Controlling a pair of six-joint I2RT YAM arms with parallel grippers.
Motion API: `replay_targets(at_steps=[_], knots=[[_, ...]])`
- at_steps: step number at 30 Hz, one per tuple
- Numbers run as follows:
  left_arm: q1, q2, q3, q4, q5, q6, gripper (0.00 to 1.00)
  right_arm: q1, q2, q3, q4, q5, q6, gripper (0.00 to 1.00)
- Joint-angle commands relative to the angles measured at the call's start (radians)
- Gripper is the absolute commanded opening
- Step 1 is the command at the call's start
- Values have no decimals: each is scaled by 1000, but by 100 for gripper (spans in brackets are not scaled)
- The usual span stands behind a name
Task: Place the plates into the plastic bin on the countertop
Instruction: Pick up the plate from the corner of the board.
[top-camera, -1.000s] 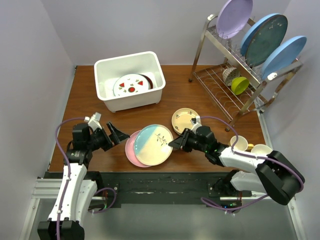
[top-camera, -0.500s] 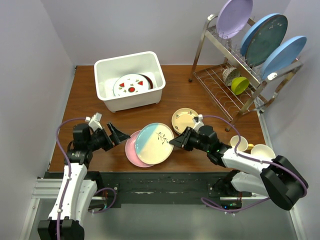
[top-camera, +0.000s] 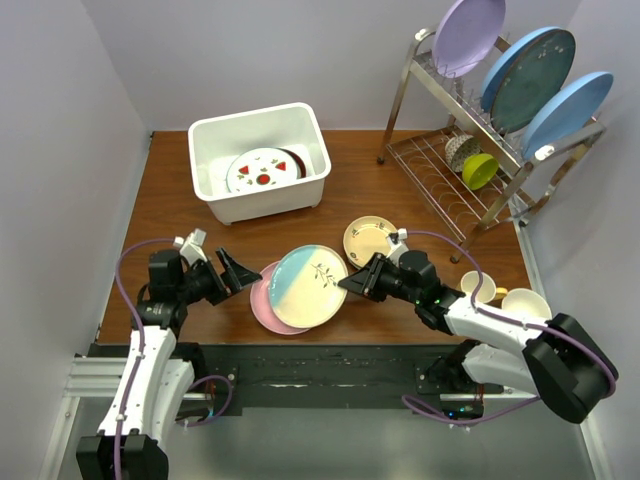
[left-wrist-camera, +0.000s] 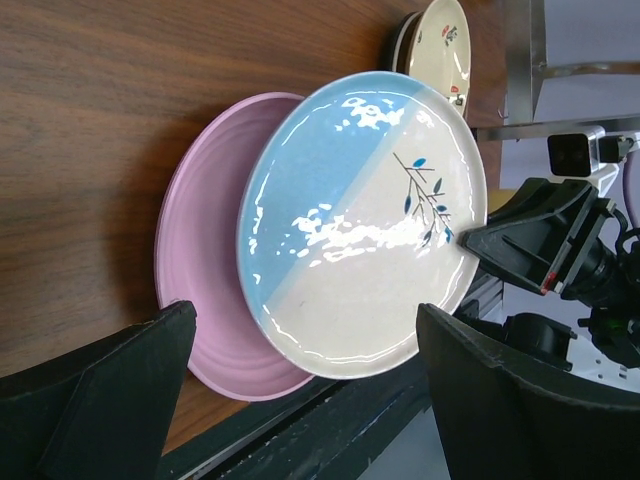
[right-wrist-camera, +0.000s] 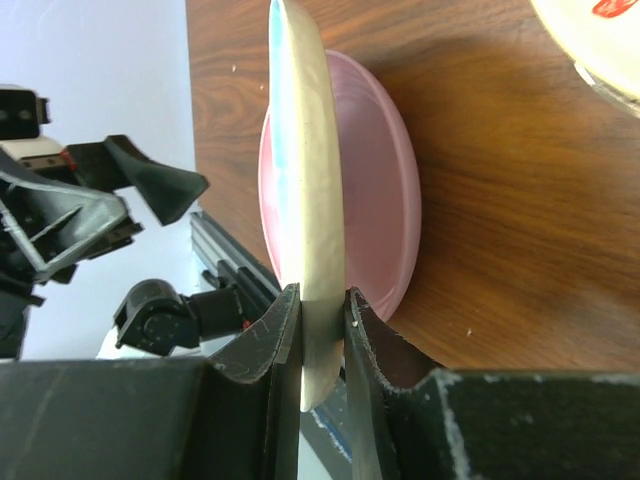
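As R hand grips plate, rack beyond

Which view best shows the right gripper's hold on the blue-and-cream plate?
Right wrist: the right gripper clamps the blue-and-cream plate by its rim, edge-on. Left wrist shows the plate's face, gripper at its edge; top external shows only their contact.

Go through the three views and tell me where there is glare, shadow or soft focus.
Left wrist: white glare patches across the pale blue plate; the near fingers are dark and soft. Right wrist: the near fingers are dark and soft. Top external: even light, sharp throughout.
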Motion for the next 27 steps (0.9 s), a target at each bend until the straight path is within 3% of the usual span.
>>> replay_targets(at_steps=[1,19,27], knots=[[-1,-4,-15,41,31,-13,96,-4,-69,72,188,-65,69,0],[-9,-13,-30,72,42,-33,95,-4,-27,91,330,-132,132,0],[-19,-22,-61,133,63,-81,91,-4,33,104,493,-206,187,0]])
